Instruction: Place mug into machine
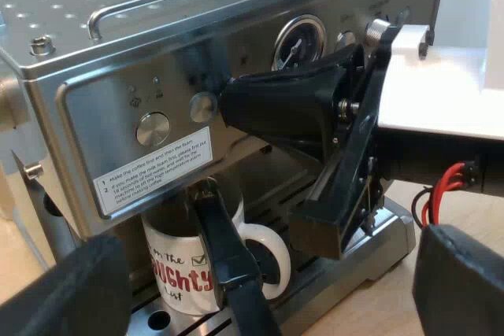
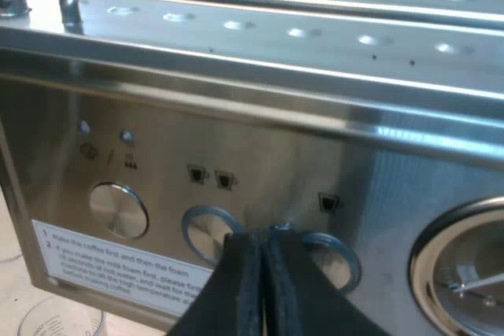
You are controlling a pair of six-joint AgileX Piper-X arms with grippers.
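A lab-style coffee station, by the look of it. A steel espresso machine (image 1: pixel 94 92) bearing a printed instruction label (image 1: pixel 153 171) stands on a pale wooden table (image 1: pixel 378 310), a measuring glass (image 2: pixel 59 322) near its front.

Light tan wooden tabletop (image 1: pixel 387 304) under where I work, smooth, matte. Past it a plain whitish backdrop (image 1: pixel 457 17); I can't tell whether it's a wall. Light is bright, even, soft across the wood.

The mug (image 1: pixel 185 269) stands on the drip tray (image 1: pixel 335 297) of the espresso machine (image 1: pixel 118 45). The holder's handle (image 1: pixel 228 261) projects in front of the mug. The right claw (image 2: pixel 264 235) is at the front panel, between two buttons (image 2: pixel 203 234).
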